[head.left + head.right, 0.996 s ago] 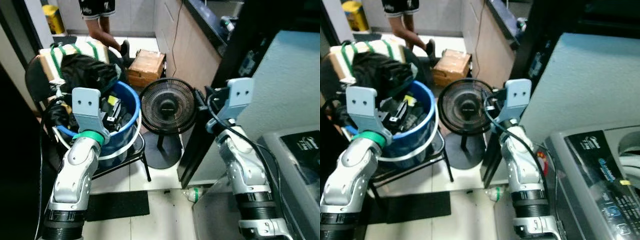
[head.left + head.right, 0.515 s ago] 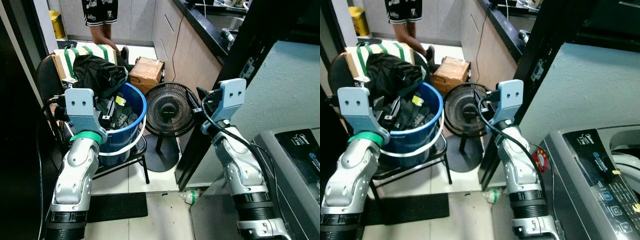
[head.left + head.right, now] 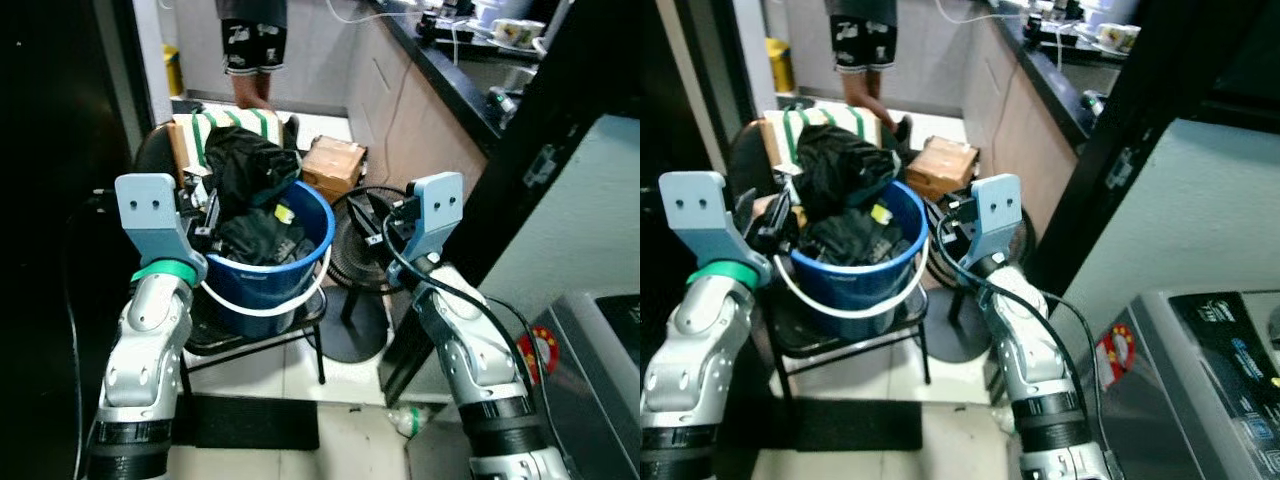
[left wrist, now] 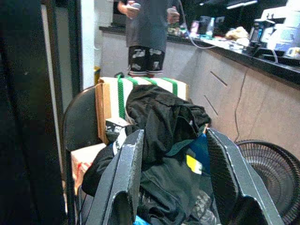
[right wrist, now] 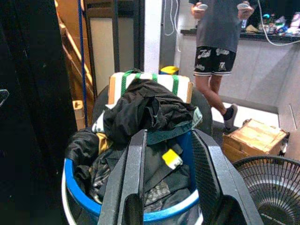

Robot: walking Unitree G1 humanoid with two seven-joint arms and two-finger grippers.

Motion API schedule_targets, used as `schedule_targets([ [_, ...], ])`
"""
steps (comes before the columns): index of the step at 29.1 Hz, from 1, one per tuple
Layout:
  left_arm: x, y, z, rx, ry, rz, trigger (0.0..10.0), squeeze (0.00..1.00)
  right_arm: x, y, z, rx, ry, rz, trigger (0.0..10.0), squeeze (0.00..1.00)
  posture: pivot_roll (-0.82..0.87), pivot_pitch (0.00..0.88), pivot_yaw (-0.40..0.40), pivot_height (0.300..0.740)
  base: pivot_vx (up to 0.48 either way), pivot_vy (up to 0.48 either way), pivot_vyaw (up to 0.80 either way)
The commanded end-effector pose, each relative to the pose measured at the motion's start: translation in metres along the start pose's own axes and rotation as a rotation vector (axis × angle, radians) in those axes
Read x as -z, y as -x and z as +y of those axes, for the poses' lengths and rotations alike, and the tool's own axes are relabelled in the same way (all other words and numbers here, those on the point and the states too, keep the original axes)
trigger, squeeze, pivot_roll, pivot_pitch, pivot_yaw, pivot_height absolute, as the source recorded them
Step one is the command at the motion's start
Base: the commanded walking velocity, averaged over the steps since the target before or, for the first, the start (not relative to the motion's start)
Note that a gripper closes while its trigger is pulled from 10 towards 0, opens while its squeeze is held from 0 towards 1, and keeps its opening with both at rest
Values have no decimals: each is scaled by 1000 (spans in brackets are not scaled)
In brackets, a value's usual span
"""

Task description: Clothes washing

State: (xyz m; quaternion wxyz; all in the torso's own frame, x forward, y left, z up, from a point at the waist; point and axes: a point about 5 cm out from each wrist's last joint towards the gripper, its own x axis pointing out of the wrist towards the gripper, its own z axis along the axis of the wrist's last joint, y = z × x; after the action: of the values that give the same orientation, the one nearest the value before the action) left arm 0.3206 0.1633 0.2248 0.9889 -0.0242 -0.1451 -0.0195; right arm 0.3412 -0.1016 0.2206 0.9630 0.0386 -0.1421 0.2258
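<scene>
Dark clothes [image 3: 250, 190], heaped over the rim of a blue bucket [image 3: 268, 285] w/ white handle, on a black chair [image 3: 300, 320]. Your left gripper [image 4: 171, 178] and right gripper [image 5: 166, 180] both pointed at the pile, fingers spread, holding nothing. Bucket's lower half was hidden behind the fingers in the wrist views. Behind: box w/ green stripes [image 5: 150, 79], person [image 5: 218, 42] cut off at frame top. Fan [image 3: 360, 255] partly behind your right arm.

The camera has swung left, so the blue bucket [image 3: 268, 262] of dark clothes [image 3: 250, 190] now sits centred.
</scene>
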Motion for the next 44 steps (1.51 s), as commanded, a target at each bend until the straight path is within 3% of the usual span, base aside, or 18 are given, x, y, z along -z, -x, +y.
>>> schedule_targets([
  [1, 2, 0, -4, 14, 9, 9, 10000, 0, 1, 2, -5, 16, 0, 9, 10000, 0, 29, 8, -63, 740, 375, 0, 0],
  [11, 1, 4, -2, 7, 10, 8, 10000, 0, 3, 1, 2, -30, 37, 25, 10000, 0, 41, 19, -74, 740, 376, 0, 0],
  [19, 1, 5, -2, 6, 13, 9, 10000, 0, 2, 0, 3, -47, 62, 30, 10000, 0, 40, 23, -76, 740, 375, 0, 800],
  [28, 0, 6, -7, 30, 29, 7, 10000, 0, 0, 2, -6, -1, 52, 23, 10000, 0, 30, 33, -74, 740, 377, 0, 0],
  [37, -1, 6, -8, 34, 40, 1, 10000, 0, 0, 1, -5, -16, 57, 30, 10000, 0, 29, 36, -75, 740, 370, 0, 0],
  [44, 0, 7, -10, 46, 43, 5, 10000, 0, 1, -1, -4, -23, 71, 35, 10000, 0, 29, 36, -75, 740, 0, 0, 0],
])
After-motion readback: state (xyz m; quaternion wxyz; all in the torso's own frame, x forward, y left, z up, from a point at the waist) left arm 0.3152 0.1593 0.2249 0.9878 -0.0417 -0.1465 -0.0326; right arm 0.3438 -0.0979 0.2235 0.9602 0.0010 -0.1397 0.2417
